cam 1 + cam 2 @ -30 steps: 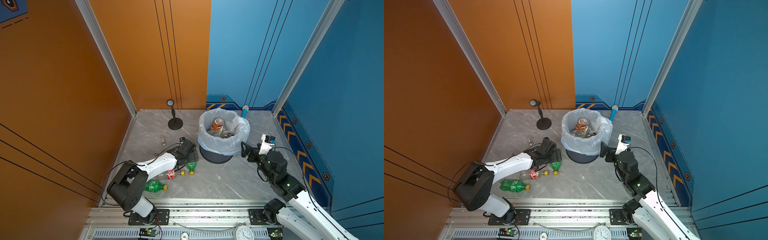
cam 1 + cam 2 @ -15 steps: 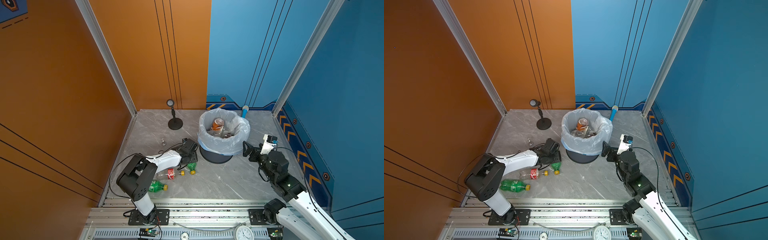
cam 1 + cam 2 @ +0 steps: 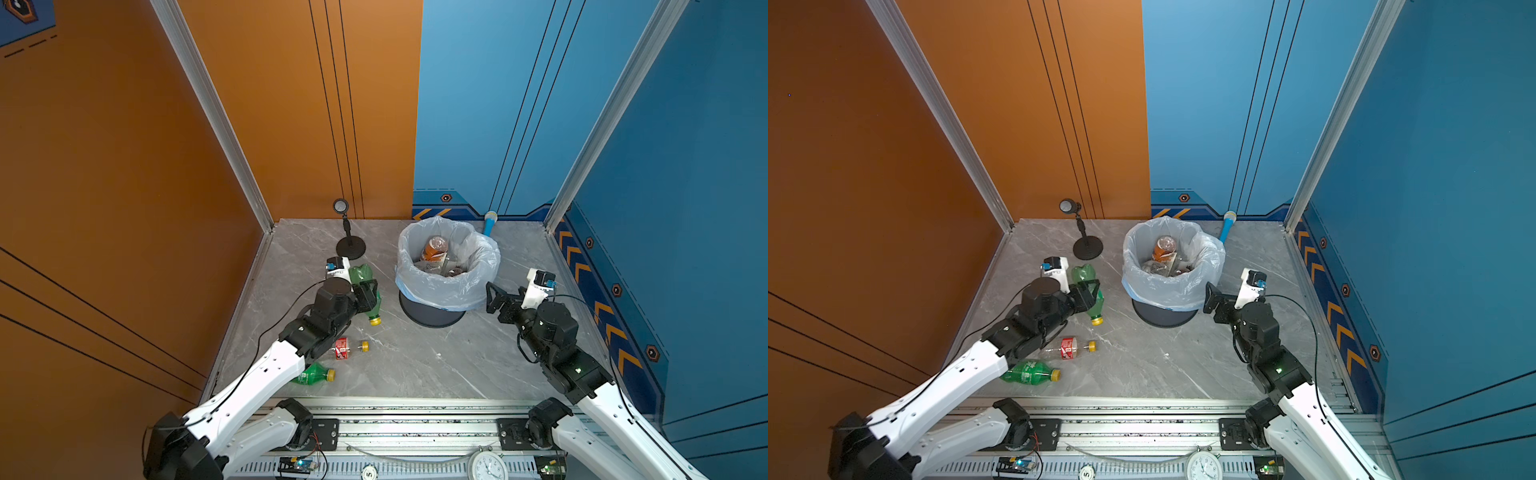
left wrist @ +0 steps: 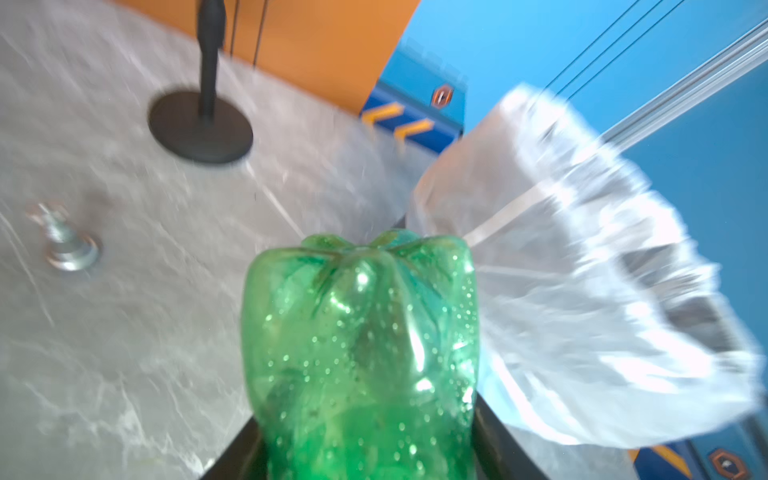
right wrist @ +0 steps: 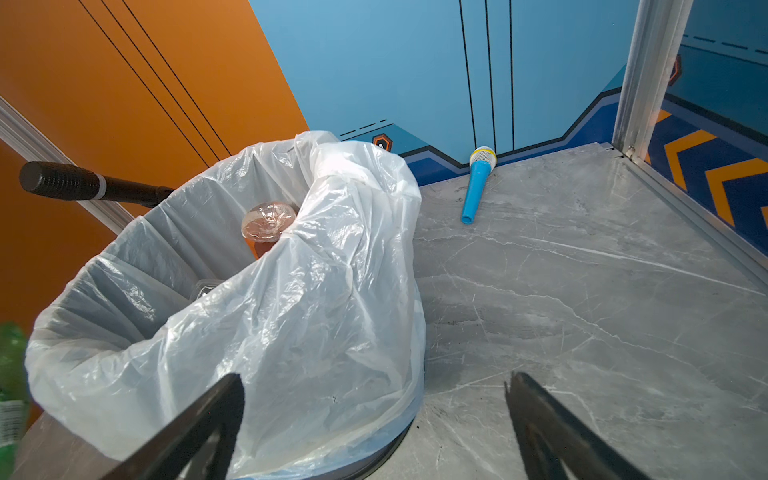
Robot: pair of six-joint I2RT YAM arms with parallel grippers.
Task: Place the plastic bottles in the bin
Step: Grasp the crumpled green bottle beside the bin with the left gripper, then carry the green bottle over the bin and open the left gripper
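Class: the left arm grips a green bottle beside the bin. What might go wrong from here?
1. The left end effector pinches the green bottle mid-body, cap hanging low; it may swivel or slip out.
2. The bin has a loose bag folding over its mouth; the bottle might catch there.
3. The black stand stands close; a swing could topple it.

Outside the bin (image 3: 432,291), 3 bottles are showing: 2 green, namely the green bottle nearer the bin (image 3: 360,274) and the green bottle at the front edge (image 3: 311,374), plus 1 clear red-labelled bottle (image 3: 345,348). Inside the bin, 1 amber bottle (image 3: 434,248) is showing clearly, while the other things in there are blurring together uncountably. 1 black stand (image 3: 351,248), 1 blue microphone (image 3: 489,224) and 1 silver figurine (image 4: 66,245) are sitting on the surface (image 3: 436,365).
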